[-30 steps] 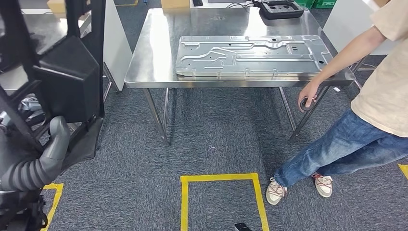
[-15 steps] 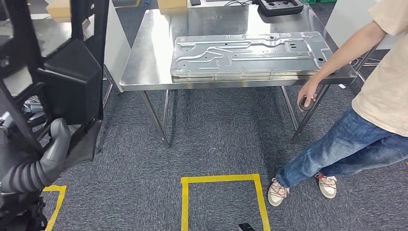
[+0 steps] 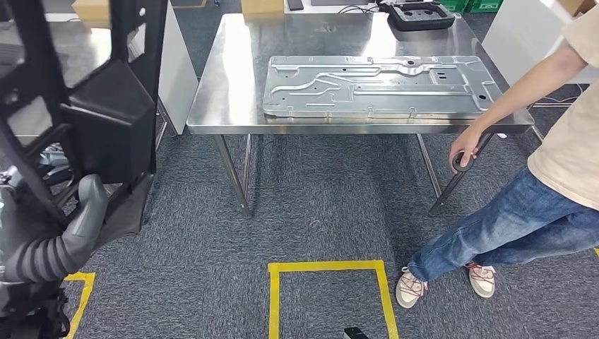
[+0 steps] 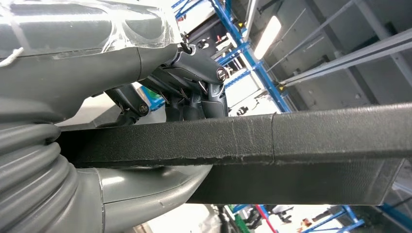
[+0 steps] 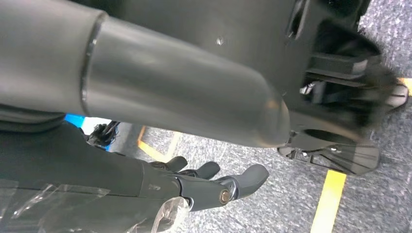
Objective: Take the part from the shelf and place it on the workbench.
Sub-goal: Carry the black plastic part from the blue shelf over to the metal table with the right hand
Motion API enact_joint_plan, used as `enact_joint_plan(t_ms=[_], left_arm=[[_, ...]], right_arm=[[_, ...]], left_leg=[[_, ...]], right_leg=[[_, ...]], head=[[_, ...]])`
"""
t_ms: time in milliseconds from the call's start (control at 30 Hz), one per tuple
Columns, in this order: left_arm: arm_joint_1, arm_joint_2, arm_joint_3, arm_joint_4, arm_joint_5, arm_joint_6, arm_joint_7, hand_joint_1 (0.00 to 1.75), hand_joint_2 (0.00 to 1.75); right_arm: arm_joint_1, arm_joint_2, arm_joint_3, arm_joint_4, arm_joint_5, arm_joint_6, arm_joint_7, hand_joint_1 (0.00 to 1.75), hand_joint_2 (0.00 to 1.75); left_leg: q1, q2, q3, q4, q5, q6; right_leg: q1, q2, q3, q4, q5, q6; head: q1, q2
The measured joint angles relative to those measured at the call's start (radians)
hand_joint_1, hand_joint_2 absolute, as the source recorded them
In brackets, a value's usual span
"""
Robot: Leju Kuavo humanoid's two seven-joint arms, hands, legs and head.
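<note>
**Operator:** What has changed over the last second?

**Spotter:** You'll see that the whole head view has shifted, so the camera moved, not the things; the workbench (image 3: 226, 70) now sits a little further right in your picture than half a second ago; the person (image 3: 565, 155) stands at its right end as before, a dark ring (image 3: 463, 162) held low beside the table leg

**Operator:** And the part?

**Spotter:** The black part (image 3: 106, 120) is off the bench, up at the left of your head view, as it was; your left hand (image 4: 121, 63) grips one of its bars, dark fingers (image 4: 204, 97) over one face and the thick grey thumb (image 4: 160, 189) under the other; your right hand (image 5: 194, 187) holds nothing, fingers loosely extended above the carpet (image 3: 318, 198)

**Operator:** What can't you make out?

**Spotter:** The part runs off the top and left edges, so you cannot judge its full outline; the person is cut at the right edge; a small dark object at the bottom edge, under the yellow tape square (image 3: 328, 267), is too clipped to name

**Operator:** Surfaces?

**Spotter:** The bar in your grip is matte black with a fine pebbled grain and square edges; the bench top is polished steel, glaring; on it lies a flat pressed metal panel (image 3: 374, 85) with raised ribs and holes, and a black moulded tray (image 3: 420, 14) at the far edge; the carpet is grey, short-piled
</note>
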Motion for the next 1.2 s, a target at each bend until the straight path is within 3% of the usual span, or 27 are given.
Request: enact_joint_plan(t_ms=[33, 100, 167, 267, 333, 367, 433, 467, 500, 533, 600, 667, 767, 833, 900, 967, 1000, 1033, 1067, 1133, 1200], left_arm=[[0.001, 0.000, 0.000, 0.000, 0.000, -0.001, 0.000, 1.75, 1.75], [0.001, 0.000, 0.000, 0.000, 0.000, -0.001, -0.001, 1.75, 1.75], [0.000, 0.000, 0.001, 0.000, 0.002, -0.002, -0.002, 1.75, 1.75], [-0.002, 0.000, 0.001, 0.000, 0.003, -0.006, -0.004, 1.75, 1.75], [-0.002, 0.000, 0.002, 0.000, 0.003, -0.007, -0.004, 1.75, 1.75], [-0.003, 0.000, 0.002, 0.000, 0.003, -0.008, -0.004, 1.75, 1.75], [-0.002, 0.000, 0.001, 0.000, 0.004, -0.010, -0.005, 1.75, 1.75], [0.000, 0.000, 0.001, 0.000, 0.005, -0.010, -0.005, 1.75, 1.75], [0.001, 0.000, 0.000, 0.000, 0.006, -0.011, -0.005, 1.75, 1.75], [0.001, 0.000, 0.000, 0.000, 0.007, -0.012, -0.005, 1.75, 1.75], [0.000, 0.000, 0.001, 0.000, 0.008, -0.012, -0.007, 1.75, 1.75], [-0.002, 0.000, 0.002, 0.000, 0.009, -0.012, -0.012, 1.75, 1.75], [-0.007, 0.001, 0.004, -0.001, 0.012, -0.012, -0.016, 1.75, 1.75], [-0.008, 0.001, 0.004, -0.001, 0.013, -0.012, -0.016, 1.75, 1.75], [-0.010, 0.001, 0.002, -0.001, 0.016, -0.013, -0.018, 1.75, 1.75], [-0.010, 0.000, 0.000, -0.001, 0.019, -0.016, -0.019, 1.75, 1.75], [-0.008, 0.000, -0.001, -0.001, 0.020, -0.018, -0.019, 1.75, 1.75], [-0.007, 0.000, -0.002, -0.001, 0.021, -0.020, -0.019, 1.75, 1.75], [-0.006, 0.000, -0.002, -0.001, 0.022, -0.020, -0.020, 1.75, 1.75], [-0.005, 0.000, -0.003, -0.001, 0.024, -0.021, -0.021, 1.75, 1.75], [-0.008, 0.000, -0.005, -0.001, 0.027, -0.023, -0.023, 1.75, 1.75]], right_arm=[[0.001, 0.000, 0.002, 0.000, 0.000, 0.000, 0.000, 0.00, 0.00], [0.002, 0.000, 0.005, 0.001, 0.000, 0.001, 0.000, 0.00, 0.00], [0.001, 0.000, 0.007, 0.001, -0.002, 0.003, 0.000, 0.00, 0.00], [-0.002, 0.001, 0.012, 0.002, -0.006, 0.003, 0.000, 0.00, 0.00], [-0.003, 0.001, 0.013, 0.002, -0.008, 0.004, 0.000, 0.00, 0.00], [-0.003, 0.001, 0.014, 0.003, -0.009, 0.004, 0.000, 0.00, 0.00], [-0.003, 0.000, 0.018, 0.004, -0.009, 0.004, 0.000, 0.00, 0.00], [-0.003, 0.000, 0.019, 0.005, -0.009, 0.004, 0.000, 0.00, 0.00], [-0.003, 0.000, 0.021, 0.005, -0.009, 0.004, 0.000, 0.00, 0.00], [-0.003, 0.000, 0.021, 0.005, -0.009, 0.004, 0.000, 0.00, 0.00], [-0.003, 0.001, 0.021, 0.006, -0.010, 0.004, 0.000, 0.00, 0.00], [-0.005, 0.004, 0.022, 0.006, -0.011, 0.004, 0.000, 0.00, 0.00], [-0.007, 0.007, 0.023, 0.006, -0.012, 0.004, 0.000, 0.00, 0.00], [-0.007, 0.008, 0.025, 0.006, -0.012, 0.005, 0.000, 0.00, 0.00], [-0.007, 0.009, 0.028, 0.006, -0.012, 0.005, 0.000, 0.00, 0.00], [-0.007, 0.008, 0.030, 0.006, -0.012, 0.003, 0.000, 0.00, 0.00], [-0.007, 0.007, 0.032, 0.006, -0.011, 0.001, 0.000, 0.00, 0.00], [-0.007, 0.005, 0.035, 0.006, -0.011, -0.003, 0.000, 0.00, 0.00], [-0.006, 0.002, 0.037, 0.007, -0.011, -0.008, 0.000, 0.00, 0.00], [-0.003, -0.006, 0.041, 0.008, -0.009, -0.022, 0.000, 0.00, 0.00], [-0.006, -0.014, 0.044, 0.009, -0.007, -0.037, 0.000, 0.00, 0.00]], left_leg=[[0.000, -0.002, 0.003, 0.001, -0.004, -0.001], [0.001, -0.005, 0.011, 0.009, -0.016, -0.009], [-0.003, -0.007, 0.011, 0.021, -0.033, -0.018], [-0.003, -0.007, 0.010, 0.029, -0.048, -0.026], [0.001, -0.003, -0.008, 0.073, -0.073, -0.036], [0.004, -0.001, -0.034, 0.127, -0.097, -0.044], [0.011, 0.001, -0.120, 0.284, -0.156, -0.057], [0.014, 0.002, -0.160, 0.349, -0.172, -0.060], [0.015, 0.002, -0.184, 0.377, -0.168, -0.060], [0.015, 0.002, -0.185, 0.360, -0.143, -0.058], [0.008, 0.003, -0.129, 0.214, -0.049, -0.040], [-0.006, 0.007, -0.071, 0.076, 0.009, -0.014], [-0.015, 0.008, -0.041, 0.018, 0.010, 0.012], [-0.009, 0.005, -0.011, -0.004, 0.011, 0.020], [-0.006, 0.004, 0.011, -0.011, 0.008, 0.022], [-0.007, 0.003, 0.020, -0.011, -0.003, 0.022], [-0.007, 0.002, 0.026, -0.011, -0.010, 0.021], [-0.007, 0.001, 0.036, -0.010, -0.018, 0.018], [-0.006, 0.000, 0.048, -0.010, -0.027, 0.015], [-0.004, -0.001, 0.074, -0.003, -0.052, 0.004], [-0.007, 0.000, 0.081, 0.005, -0.076, -0.006]], right_leg=[[0.000, 0.000, 0.007, -0.030, 0.029, 0.000], [-0.001, 0.000, 0.070, -0.181, 0.112, 0.001], [-0.001, 0.001, 0.120, -0.290, 0.155, -0.005], [0.001, 0.001, 0.128, -0.306, 0.151, -0.020], [-0.002, -0.001, 0.133, -0.306, 0.146, -0.030], [-0.004, -0.001, 0.136, -0.307, 0.143, -0.034], [-0.004, -0.002, 0.142, -0.307, 0.136, -0.038], [-0.004, -0.002, 0.146, -0.307, 0.132, -0.038], [-0.004, -0.001, 0.152, -0.307, 0.127, -0.037], [-0.004, -0.001, 0.160, -0.307, 0.121, -0.036], [-0.003, 0.000, 0.182, -0.309, 0.108, -0.034], [-0.003, 0.000, 0.199, -0.316, 0.097, -0.028], [-0.005, -0.004, 0.216, -0.324, 0.104, -0.011], [-0.002, -0.004, 0.215, -0.294, 0.098, -0.004], [0.000, -0.002, 0.163, -0.189, 0.050, -0.002], [0.001, 0.000, 0.069, -0.050, -0.003, 0.000], [0.001, 0.000, 0.036, -0.016, -0.010, 0.001], [0.001, 0.000, 0.021, -0.022, 0.004, 0.002], [0.000, 0.000, 0.028, -0.070, 0.041, 0.003], [-0.003, -0.001, 0.073, -0.223, 0.142, 0.008], [-0.004, -0.003, 0.100, -0.307, 0.185, 0.004]], head=[[0.000, 0.000], [0.000, 0.000], [0.000, 0.000], [0.000, 0.000], [-0.002, 0.000], [-0.002, 0.000], [-0.004, 0.000], [-0.004, 0.000], [-0.004, 0.000], [-0.004, 0.000], [-0.004, 0.000], [-0.004, 0.000], [-0.005, 0.000], [-0.003, 0.000], [0.000, 0.000], [0.001, 0.000], [0.001, 0.000], [0.001, 0.000], [0.001, 0.000], [0.001, 0.000], [0.001, 0.000]])
